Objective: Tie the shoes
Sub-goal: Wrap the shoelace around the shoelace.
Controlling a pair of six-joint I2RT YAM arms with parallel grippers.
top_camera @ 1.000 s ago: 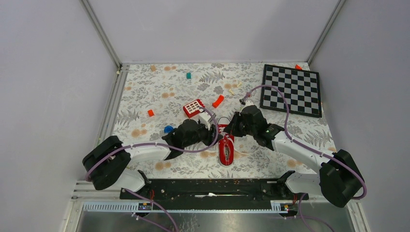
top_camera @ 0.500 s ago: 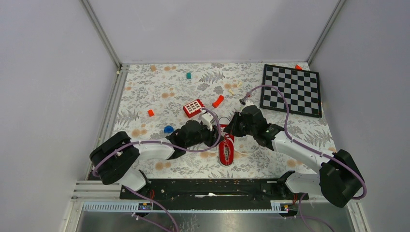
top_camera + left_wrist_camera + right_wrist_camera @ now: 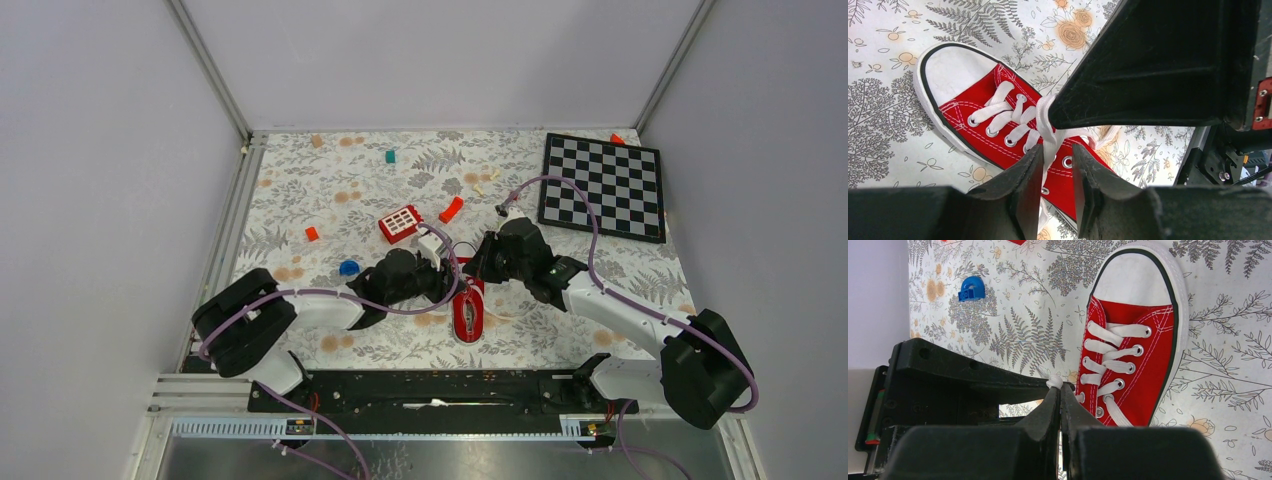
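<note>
The right gripper [image 3: 1060, 392] is clamped on a white lace [image 3: 1053, 381], the red sneaker [image 3: 1133, 345] just beside it. The left gripper [image 3: 1058, 151] stands narrowly apart around a lace strand.

No legible text, brand, number or sign — none in any view

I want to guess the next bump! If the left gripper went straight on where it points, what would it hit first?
The left gripper meets the white lace first; it runs between the open jaws. Just beyond looks like a black finger of the right gripper, though depth is unclear.
</note>
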